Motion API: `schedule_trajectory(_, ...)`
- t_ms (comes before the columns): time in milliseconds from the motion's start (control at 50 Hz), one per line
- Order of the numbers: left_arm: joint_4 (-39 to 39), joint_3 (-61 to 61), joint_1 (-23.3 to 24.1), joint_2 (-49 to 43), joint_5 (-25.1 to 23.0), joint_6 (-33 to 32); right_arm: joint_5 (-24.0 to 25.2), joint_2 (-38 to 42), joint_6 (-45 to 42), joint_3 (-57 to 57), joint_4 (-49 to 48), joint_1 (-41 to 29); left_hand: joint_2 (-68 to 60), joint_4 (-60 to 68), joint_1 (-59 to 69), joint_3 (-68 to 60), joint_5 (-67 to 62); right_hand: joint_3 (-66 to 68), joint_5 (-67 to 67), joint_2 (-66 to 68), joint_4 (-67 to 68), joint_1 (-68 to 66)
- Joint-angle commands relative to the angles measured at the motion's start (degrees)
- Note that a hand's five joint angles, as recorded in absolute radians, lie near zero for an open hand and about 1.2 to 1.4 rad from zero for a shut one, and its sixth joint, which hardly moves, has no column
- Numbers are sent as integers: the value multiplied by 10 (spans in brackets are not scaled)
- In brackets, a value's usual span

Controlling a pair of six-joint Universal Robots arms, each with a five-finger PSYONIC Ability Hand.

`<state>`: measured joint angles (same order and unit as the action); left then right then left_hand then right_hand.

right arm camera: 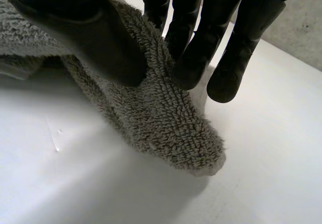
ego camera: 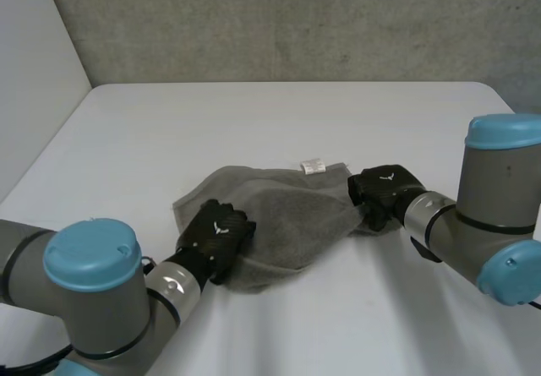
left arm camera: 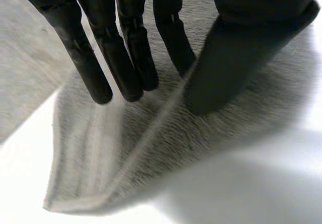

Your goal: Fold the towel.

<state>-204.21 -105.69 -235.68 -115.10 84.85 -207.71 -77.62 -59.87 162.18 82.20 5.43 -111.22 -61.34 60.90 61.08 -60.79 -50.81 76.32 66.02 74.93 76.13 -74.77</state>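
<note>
A grey towel (ego camera: 275,211) lies crumpled in the middle of the white table, with a small white label (ego camera: 313,166) at its far edge. My left hand (ego camera: 218,237) rests on the towel's near left edge. In the left wrist view its fingers (left arm camera: 126,58) and thumb press into the towel (left arm camera: 166,153) with a raised ridge of cloth pinched between them. My right hand (ego camera: 385,192) is at the towel's right corner. There its thumb and fingers (right arm camera: 201,48) pinch the towel (right arm camera: 166,128), and the corner tip pokes out past the fingertips, lifted a little off the table.
The white table (ego camera: 279,114) stretches bare beyond and in front of the towel. A grey concrete wall stands behind its far edge, and a pale wall runs along the left side.
</note>
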Motion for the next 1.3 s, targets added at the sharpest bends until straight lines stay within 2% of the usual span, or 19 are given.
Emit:
schedule_trajectory(20, -37, 4, 7, 16, 42, 1, 4, -80, -97, -21, 85, 41, -187, 191, 189, -192, -192, 37, 40, 51, 39, -52)
schedule_trajectory(120, -36, -7, 25, 98, 40, 10, 2, -145, -149, -87, 120, 61, -187, 191, 189, -192, -192, 37, 40, 51, 39, -52)
schedule_trajectory(240, -43, -16, 45, 200, 44, 38, 12, -175, -138, -221, 123, 59, -187, 191, 189, -192, -192, 37, 40, 51, 39, -52)
schedule_trajectory(360, -51, -20, 29, 285, 56, 163, 48, -153, -85, -283, 49, 50, -187, 191, 189, -192, -192, 37, 40, 51, 39, -52)
schedule_trajectory(440, -49, -18, 4, 280, 65, 230, 97, -51, -46, -301, -61, -9, -187, 191, 189, -192, -192, 37, 40, 51, 39, -52)
schedule_trajectory(460, -49, -18, 4, 280, 65, 231, 97, -51, -46, -301, -61, -9, -187, 191, 189, -192, -192, 37, 40, 51, 39, -52)
schedule_trajectory(580, -44, -23, 9, 179, 64, 232, 110, 142, -49, -334, -42, -73, -187, 191, 189, -192, -192, 37, 40, 51, 39, -52)
schedule_trajectory(620, -41, -22, 9, 153, 63, 231, 102, 180, -54, -340, -21, -75, -187, 191, 189, -192, -192, -53, -50, -40, -52, 38)
schedule_trajectory(640, -37, -20, 8, 133, 64, 229, 89, 203, -66, -348, -2, -73, -187, 191, 189, -192, -192, -445, -442, -431, -443, 429)
schedule_trajectory(660, -34, -17, 6, 114, 65, 227, 61, 211, -81, -348, 16, -67, -187, 191, 189, -192, -192, -663, -660, -649, -661, 648)
schedule_trajectory(700, -32, -15, 3, 101, 65, 226, 29, 209, -88, -346, 26, -67, -187, 191, 189, -192, -192, -663, -660, -649, -661, 648)
schedule_trajectory(740, -32, -11, 0, 94, 65, 224, -2, 200, -86, -339, 28, -68, -187, 191, 189, -192, -192, -663, -660, -649, -661, 648)
schedule_trajectory(780, -32, -7, -7, 91, 65, 224, -36, 126, -76, -292, 35, -60, -187, 191, 189, -192, -192, -663, -660, -649, -661, 648)
schedule_trajectory(840, -33, 0, -21, 90, 65, 220, -35, 66, -68, -248, 34, -49, -187, 191, 189, -192, -192, -663, -660, -649, -661, 648)
schedule_trajectory(880, -33, 10, -25, 90, 65, 215, -28, -34, -59, -153, 30, -23, -187, 191, 189, -192, -192, -663, -660, -649, -661, 648)
schedule_trajectory(940, -33, 15, -25, 90, 65, 213, -21, -91, -56, -66, 32, -10, -187, 191, 189, -192, -192, -663, -660, -649, -661, 648)
schedule_trajectory(1080, -35, 31, -25, 88, 65, 200, -15, -162, -57, 79, 34, -1, -187, 191, 189, -192, -192, -663, -660, -649, -661, 648)
schedule_trajectory(1160, -37, 34, -25, 81, 65, 199, -9, -183, -61, 140, 27, 7, -187, 191, 189, -192, -192, -580, -577, -566, -578, 564)
schedule_trajectory(1300, -38, 36, -25, 64, 65, 199, 77, -210, -68, 250, 22, 25, -187, 191, 189, -192, -192, -474, -471, -460, -472, 459)
